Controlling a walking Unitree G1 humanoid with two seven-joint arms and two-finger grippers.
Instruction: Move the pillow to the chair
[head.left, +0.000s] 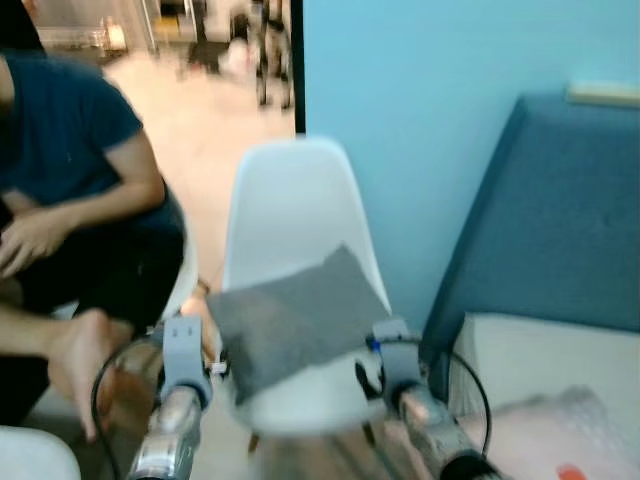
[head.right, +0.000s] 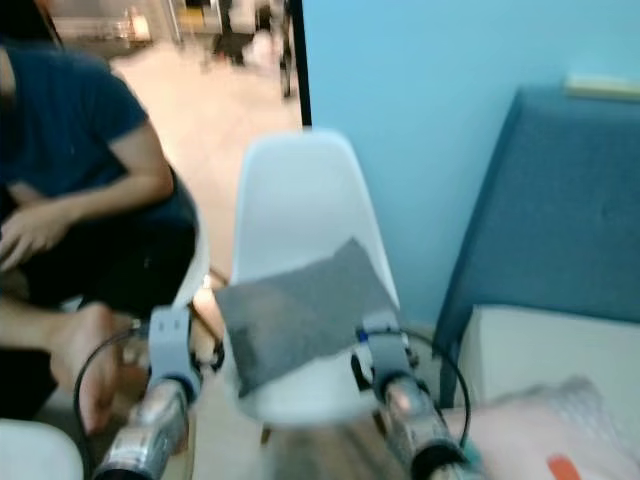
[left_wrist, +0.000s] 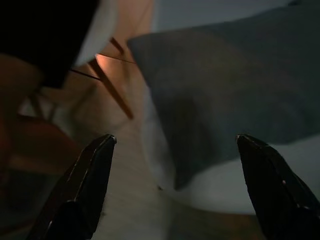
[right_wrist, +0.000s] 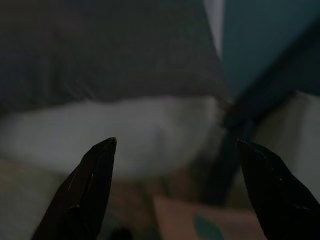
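Left eye view first: a grey rectangular fabric pillow (head.left: 295, 320) lies tilted on the seat of a white moulded plastic chair (head.left: 295, 205), which stands against a light blue wall (head.left: 420, 110). At seven o'clock from the pillow sits the left gripper (head.left: 210, 345), at five o'clock the right gripper (head.left: 372, 368), each just off a pillow edge. At nine o'clock a seated person in a dark blue T-shirt (head.left: 70, 150); at three o'clock a dark blue upholstered headboard (head.left: 560, 210).

Right eye view: same scene, pillow on the seat, silver arms either side.

Left wrist view: two black fingers (left_wrist: 82, 185) spread wide apart, released, nothing between them; the pillow's corner hangs over the seat rim beyond.

Right wrist view: black fingers (right_wrist: 92, 182) likewise splayed and empty, the pillow resting on the white seat ahead.
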